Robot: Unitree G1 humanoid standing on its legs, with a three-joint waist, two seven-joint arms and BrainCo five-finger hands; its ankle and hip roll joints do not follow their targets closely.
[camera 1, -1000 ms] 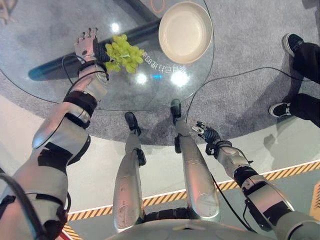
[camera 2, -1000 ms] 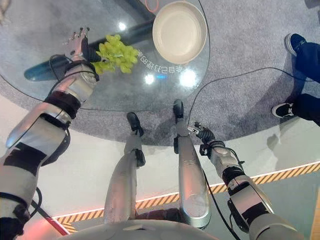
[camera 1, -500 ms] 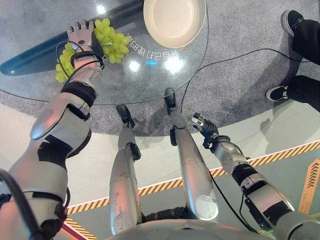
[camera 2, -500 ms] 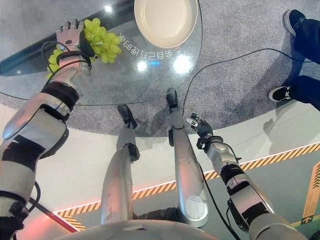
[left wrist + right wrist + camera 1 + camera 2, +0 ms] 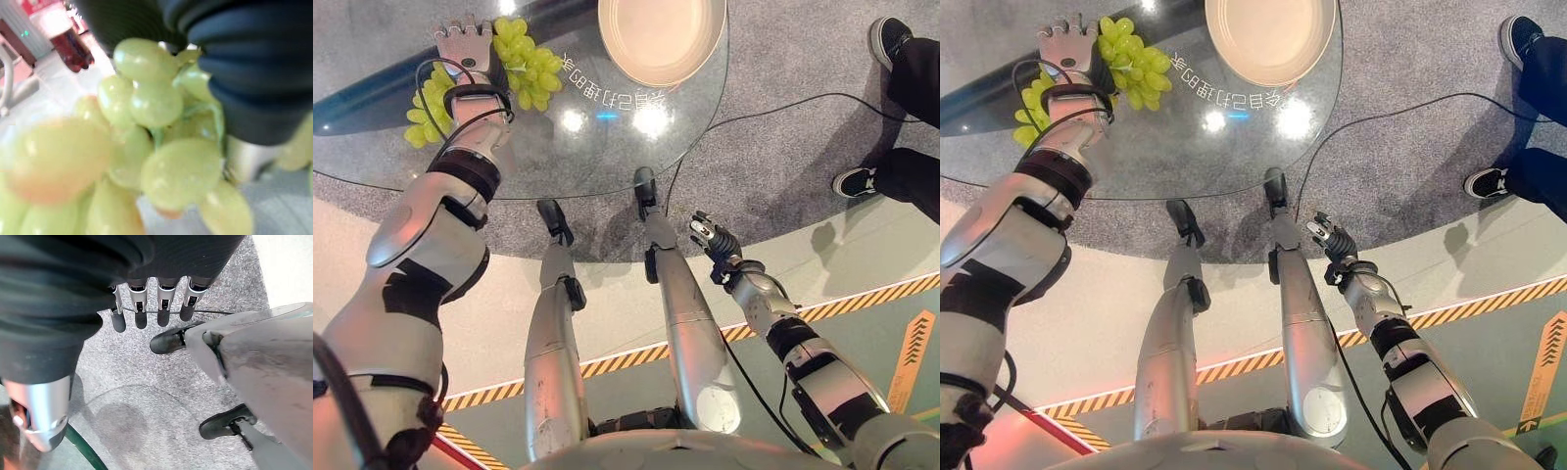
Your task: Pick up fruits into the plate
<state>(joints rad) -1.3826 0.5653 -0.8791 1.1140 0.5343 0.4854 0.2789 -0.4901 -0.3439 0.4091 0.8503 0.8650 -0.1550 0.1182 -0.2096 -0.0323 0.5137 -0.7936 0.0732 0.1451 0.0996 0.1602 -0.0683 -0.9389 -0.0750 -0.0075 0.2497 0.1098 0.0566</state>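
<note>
Grapes (image 5: 530, 65) on the table; one plate (image 5: 661, 37).

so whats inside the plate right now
Nothing that can be seen: the cream plate on the glass table looks bare, though its far rim is cut off. The green grapes sit beside it at the left robot hand.

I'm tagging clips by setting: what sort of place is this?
Probably a demo or test hall: a round glass table on grey carpet, hazard-striped floor tape, and a seated person's shoes nearby.
</note>
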